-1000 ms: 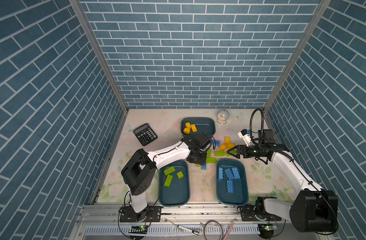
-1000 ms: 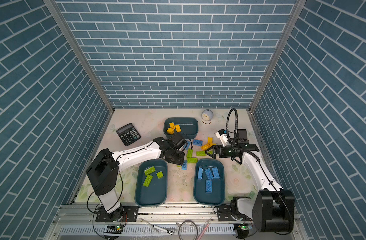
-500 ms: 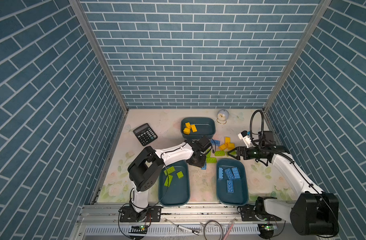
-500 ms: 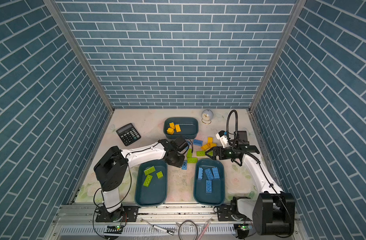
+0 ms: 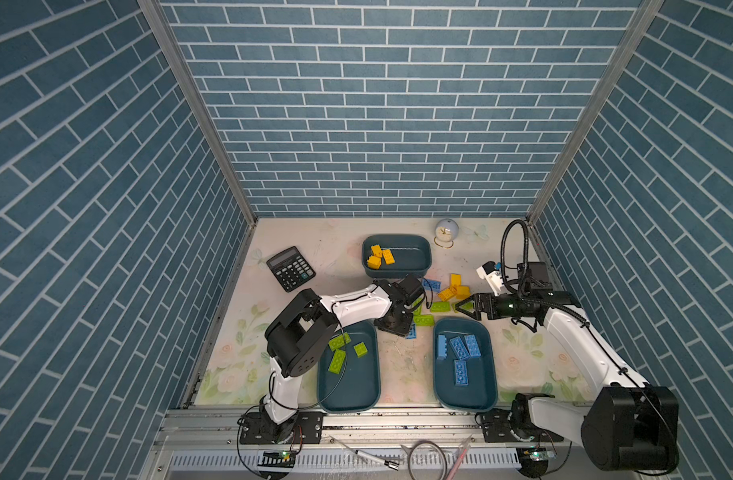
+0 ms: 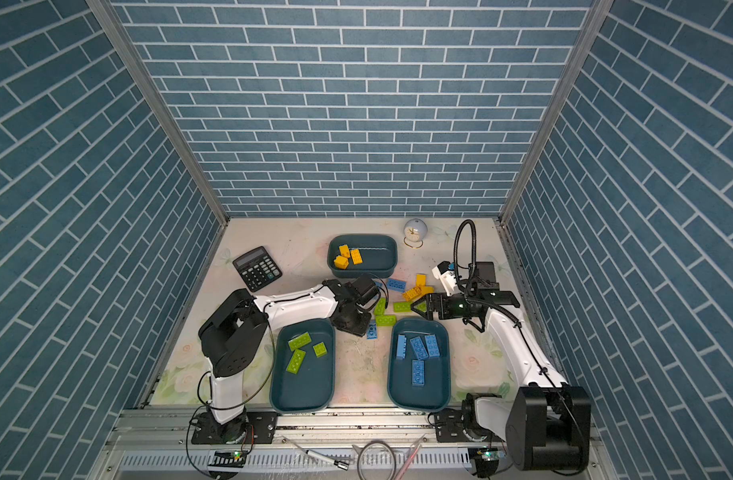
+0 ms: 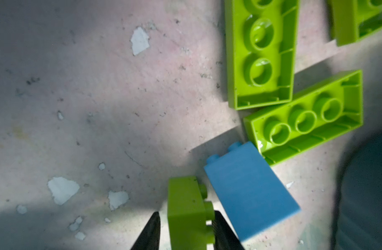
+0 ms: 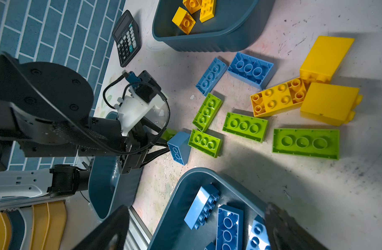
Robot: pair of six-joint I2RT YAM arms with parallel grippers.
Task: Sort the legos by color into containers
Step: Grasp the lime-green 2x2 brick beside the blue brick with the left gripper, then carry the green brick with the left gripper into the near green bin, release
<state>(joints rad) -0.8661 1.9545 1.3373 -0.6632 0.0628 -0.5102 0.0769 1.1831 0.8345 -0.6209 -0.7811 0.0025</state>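
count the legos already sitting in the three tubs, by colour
yellow legos: 3
lime green legos: 3
light blue legos: 4
total: 10

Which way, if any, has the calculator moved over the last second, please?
No. In a top view the calculator lies where it was, left of the far container, at the same angle and with the same gap between them.
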